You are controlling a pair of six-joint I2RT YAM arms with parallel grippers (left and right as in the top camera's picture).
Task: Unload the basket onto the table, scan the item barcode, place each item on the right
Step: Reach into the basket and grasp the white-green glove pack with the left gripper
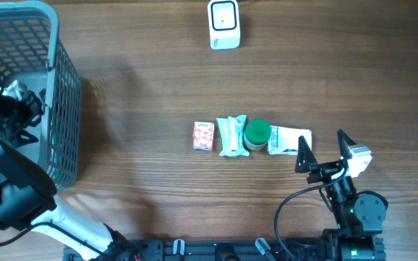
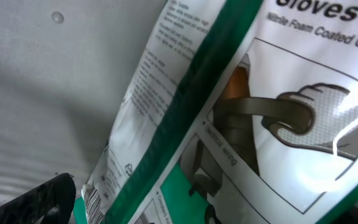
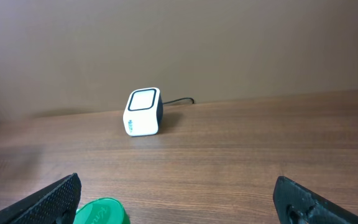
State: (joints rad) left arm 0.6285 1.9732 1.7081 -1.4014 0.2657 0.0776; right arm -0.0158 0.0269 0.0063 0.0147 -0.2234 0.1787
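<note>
Right tool wide open, empty; left tool in basket, seemingly spread beside gloves packet.

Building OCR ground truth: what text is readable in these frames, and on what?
"Gloves": glove package, header, top clipped by the frame.
"Nitrile Foam Coated Glo": same package, cut off at the frame edge.
Fine print along the package's side: too small to read.
Label on the side of the scanner: blurred.
Print on the pink packet: too small to read.
</note>
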